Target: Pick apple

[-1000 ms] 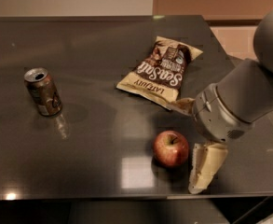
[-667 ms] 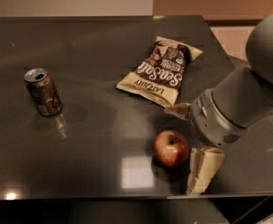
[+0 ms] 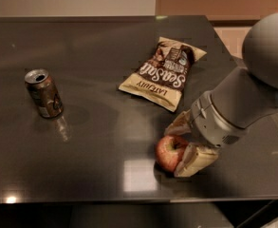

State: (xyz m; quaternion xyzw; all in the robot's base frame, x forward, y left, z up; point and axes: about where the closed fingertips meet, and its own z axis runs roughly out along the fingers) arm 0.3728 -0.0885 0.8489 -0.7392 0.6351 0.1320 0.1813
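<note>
apple [image 3: 166, 152] sits near table [image 3: 105, 132] front edge, end effector [image 3: 175, 150] closing around it.

The apple [image 3: 166, 152] is red with a yellowish patch, and the end effector [image 3: 175, 150], right at it near the front right of the desk [image 3: 100, 51], is pale cream on a light grey arm [image 3: 245, 103]. The desk is glossy dark grey-brown with pale glints. The can [image 3: 44, 94] is brownish with a silver top, and the chip bag [image 3: 162, 72] is cream and dark brown with white lettering.
</note>
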